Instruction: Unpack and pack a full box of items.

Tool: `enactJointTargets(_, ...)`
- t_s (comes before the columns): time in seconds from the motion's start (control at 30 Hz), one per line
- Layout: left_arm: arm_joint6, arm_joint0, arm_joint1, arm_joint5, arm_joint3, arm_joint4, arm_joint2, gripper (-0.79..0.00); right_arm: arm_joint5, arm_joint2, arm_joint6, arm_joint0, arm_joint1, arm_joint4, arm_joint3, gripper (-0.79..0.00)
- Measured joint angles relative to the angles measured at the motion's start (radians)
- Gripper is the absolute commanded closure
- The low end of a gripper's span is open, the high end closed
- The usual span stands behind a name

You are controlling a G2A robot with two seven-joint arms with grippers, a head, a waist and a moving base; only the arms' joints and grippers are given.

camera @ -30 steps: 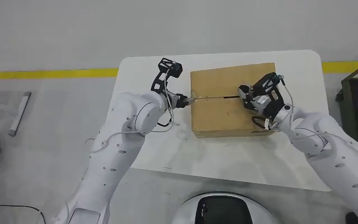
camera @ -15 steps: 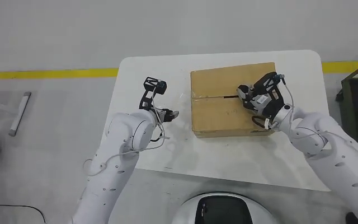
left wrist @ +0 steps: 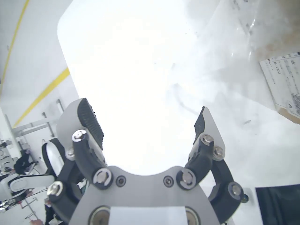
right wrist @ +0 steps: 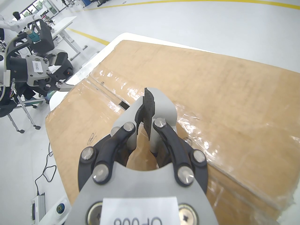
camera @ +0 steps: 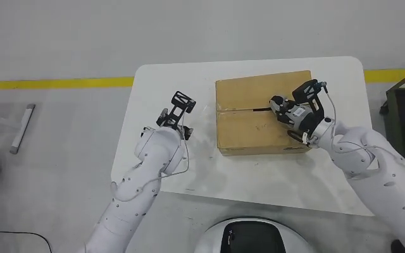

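Here, nearest the robot, the white table (camera: pixel 253 183) shows its bare front stretch, and the cardboard box (camera: pixel 253 129) stands on its right half with the flaps down. The left gripper (left wrist: pixel 145 108) hangs above the table surface near the box's left side, apart from the cardboard. Its two ribbed pads (left wrist: pixel 90 120) stand wide apart with nothing between them. From that wrist a white printed label (left wrist: pixel 284 83) is visible on the box's side wall. A translucent film (left wrist: pixel 234 24) hangs blurred in front of the box, and what it is I cannot tell. Farther along, the right gripper (right wrist: pixel 146 105) sits over the box's lid, right of centre, with its fingers pressed together and nothing visible between the pads. Whether the tips touch the cardboard cannot be told. The gripper lies on the line of the centre seam (camera: pixel 243 110), which runs across the lid from the left edge and carries glossy clear tape (right wrist: pixel 107 94). A short dark slit (right wrist: pixel 123 105) opens in the seam just ahead of the fingertips. Beyond the table, a yellow line (camera: pixel 63 82) crosses the grey floor
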Motion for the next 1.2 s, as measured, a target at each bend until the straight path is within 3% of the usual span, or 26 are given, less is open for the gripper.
enactJointTargets(0.27, 0.084, -0.052, -0.040, 0.024, 0.107, 0.010, 0.073, -0.785, 0.002, 0.002, 0.003, 0.000, -0.005, -0.004, -0.007, 0.000)
enactJointTargets(0.7, 0.200, -0.078, -0.084, 0.162, 0.218, 0.028, 0.078, -0.785, 0.003, -0.005, 0.012, 0.011, -0.014, -0.010, -0.005, 0.000)
enactJointTargets(0.97, 0.290, -0.079, -0.097, 0.251, 0.204, 0.111, 0.042, -0.785, 0.003, -0.008, 0.020, 0.013, -0.019, -0.016, -0.004, 0.000)
enactJointTargets(1.2, 0.347, -0.063, -0.105, 0.253, 0.137, 0.122, 0.008, -0.785, 0.006, -0.006, 0.019, 0.015, -0.024, -0.015, -0.003, 0.000)
